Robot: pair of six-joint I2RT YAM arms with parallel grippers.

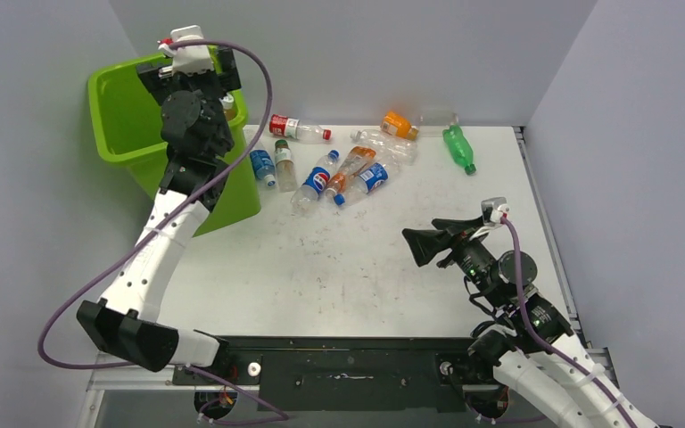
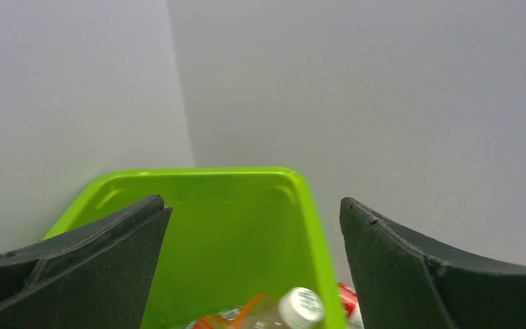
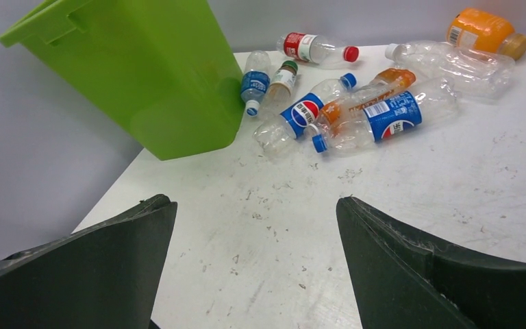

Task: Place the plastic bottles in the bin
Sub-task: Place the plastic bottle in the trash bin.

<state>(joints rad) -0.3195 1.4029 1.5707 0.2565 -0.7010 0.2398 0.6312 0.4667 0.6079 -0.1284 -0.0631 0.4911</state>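
While the left end effector [image 2: 252,205] hangs with fingers apart over the lime-green bin [image 1: 120,125], an orange, white-capped bottle [image 2: 300,308] shows inside it. Other plastic bottles [image 1: 321,176] lie on the tabletop [image 1: 339,267] beside the bin. The right end effector [image 3: 255,204] gapes wide, empty.

We are seeing a lime-green bin [image 1: 125,125] and a white surface [image 1: 339,276] flecked with dark scuffs. We are picking out a green bottle [image 1: 458,147], an orange bottle [image 1: 399,124], a clear red-labelled bottle [image 1: 296,128] and a clear blue-labelled bottle [image 1: 319,181] bearing a red-white-blue roundel.
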